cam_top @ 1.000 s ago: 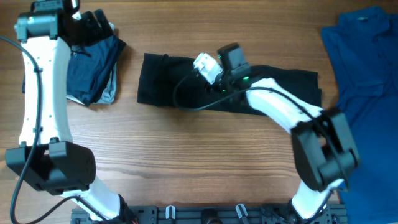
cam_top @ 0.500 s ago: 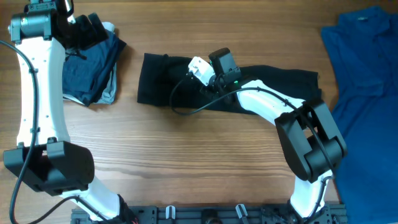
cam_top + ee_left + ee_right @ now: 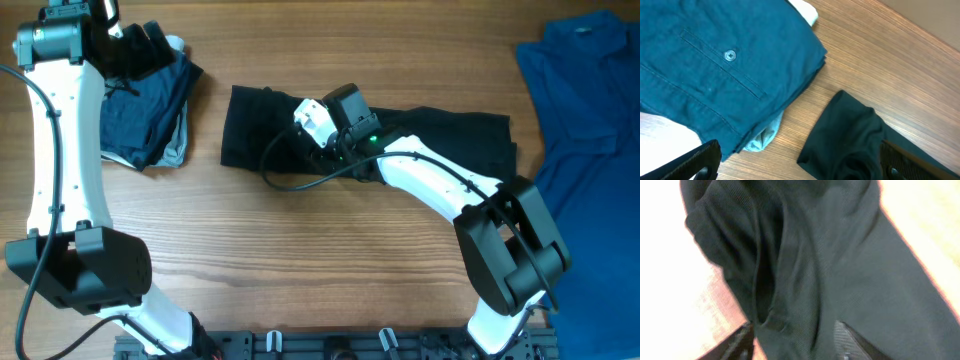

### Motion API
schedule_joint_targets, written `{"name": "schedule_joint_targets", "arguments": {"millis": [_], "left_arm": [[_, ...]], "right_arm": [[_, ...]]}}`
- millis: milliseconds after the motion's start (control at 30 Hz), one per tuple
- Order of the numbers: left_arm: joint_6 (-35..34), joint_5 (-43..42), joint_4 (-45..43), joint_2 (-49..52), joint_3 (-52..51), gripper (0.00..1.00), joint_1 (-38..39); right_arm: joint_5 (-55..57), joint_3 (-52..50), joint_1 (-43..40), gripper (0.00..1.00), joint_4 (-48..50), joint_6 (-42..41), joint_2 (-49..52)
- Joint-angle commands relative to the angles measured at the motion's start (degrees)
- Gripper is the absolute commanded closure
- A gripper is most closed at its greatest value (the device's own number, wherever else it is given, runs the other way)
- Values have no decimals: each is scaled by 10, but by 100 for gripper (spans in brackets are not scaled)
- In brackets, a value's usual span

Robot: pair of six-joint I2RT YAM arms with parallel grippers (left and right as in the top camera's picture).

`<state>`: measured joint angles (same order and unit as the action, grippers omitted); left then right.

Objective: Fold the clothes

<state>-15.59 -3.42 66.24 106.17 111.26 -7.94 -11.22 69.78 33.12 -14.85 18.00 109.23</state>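
While right gripper [image 3: 794,339], jaws spread, straddles a ridge of black cotton T-shirt [image 3: 452,136]: best pinch deep. Left gripper [image 3: 800,162]: spread, empty.

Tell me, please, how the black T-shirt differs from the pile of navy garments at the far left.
The black T-shirt lies stretched in a long band across the middle of the wooden table; the navy pile is a compact folded stack. The navy pile's top garment shows a button and a pocket seam; the black T-shirt shows only plain cloth. Both are dark and lie on that table.
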Motion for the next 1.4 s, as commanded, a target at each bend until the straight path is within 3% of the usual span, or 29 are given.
{"name": "schedule_joint_targets", "arguments": {"millis": [0, 33, 67, 100, 133, 167, 267, 300, 500, 667, 867, 967, 1033, 1167, 1233, 1367], "left_arm": [[1, -96, 1, 1, 2, 26, 7], [1, -105, 3, 3, 2, 52, 17], [1, -110, 3, 4, 2, 67, 24], [1, -123, 2, 13, 1, 86, 46], [1, -131, 0, 24, 1, 89, 64], [1, -136, -5, 40, 1, 89, 89], [1, -135, -26, 91, 1, 91, 142], [1, -135, -32, 118, 1, 96, 163], [1, -129, -42, 242, 1, 96, 206], [1, -125, -47, 300, 1, 96, 209], [2, -5, -67, 308, 1, 96, 209], [1, 2, -71, 296, 2, 96, 209], [1, -9, -72, 263, 7, 96, 210], [1, -10, -85, 141, 16, 94, 208], [1, -9, -85, 102, 16, 87, 199], [1, 8, -82, 102, 15, 80, 175]], "right_arm": [[70, 37, -9, 44, -14, -61, -10], [100, 57, -22, 44, -54, -93, -20], [116, 70, -36, 48, -94, -120, -28], [119, 78, -68, 59, -155, -160, -40], [118, 78, -99, 74, -196, -187, -47], [117, 78, -134, 81, -231, -210, -48], [112, 77, -228, 80, -284, -210, -48], [112, 77, -275, 79, -298, -210, -48], [78, 57, -433, 79, -296, -210, -25], [78, 57, -472, 77, -293, -208, 29], [93, 57, -497, 78, -255, -210, 67], [55, 70, -520, 76, -253, -209, 61], [-6, 80, -534, 70, -265, -192, 40], [-28, 83, -565, 36, -314, -132, -24], [-14, 74, -577, 34, -336, -89, -22], [-2, 35, -578, 34, -311, -89, -17]]}}
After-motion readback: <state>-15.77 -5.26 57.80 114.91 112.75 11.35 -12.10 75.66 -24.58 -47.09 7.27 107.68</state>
